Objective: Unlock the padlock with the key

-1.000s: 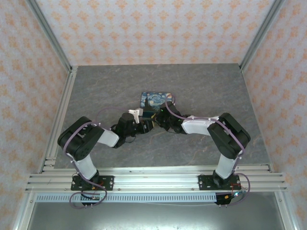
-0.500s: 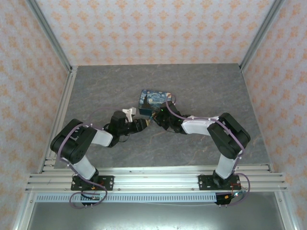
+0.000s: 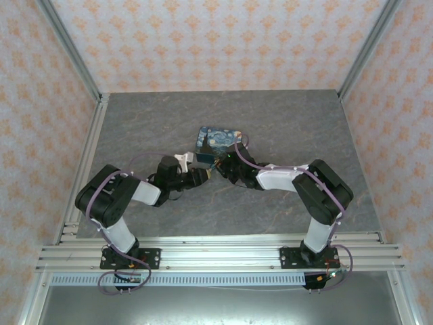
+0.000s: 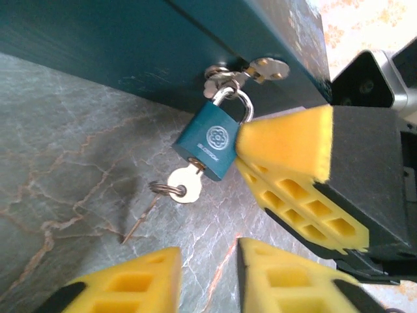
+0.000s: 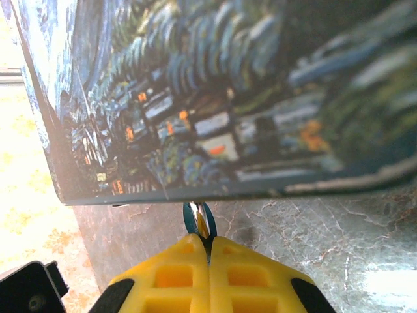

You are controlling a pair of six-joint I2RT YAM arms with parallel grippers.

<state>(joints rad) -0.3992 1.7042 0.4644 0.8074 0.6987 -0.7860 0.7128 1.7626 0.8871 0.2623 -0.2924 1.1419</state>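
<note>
Evidently the right gripper point(image 4: 240, 154) is pinched shut on the teal padlock point(image 4: 212, 140) at centre frame, steadying it under the Starry Night tin point(image 4: 130, 45) (key point(image 4: 184, 186) already seated below) so the left gripper point(image 4: 208, 253), narrowly parted and empty, can turn it.

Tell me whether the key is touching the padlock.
Touching. The left wrist view shows the key seated in the bottom of the padlock, its round head sticking out.
</note>
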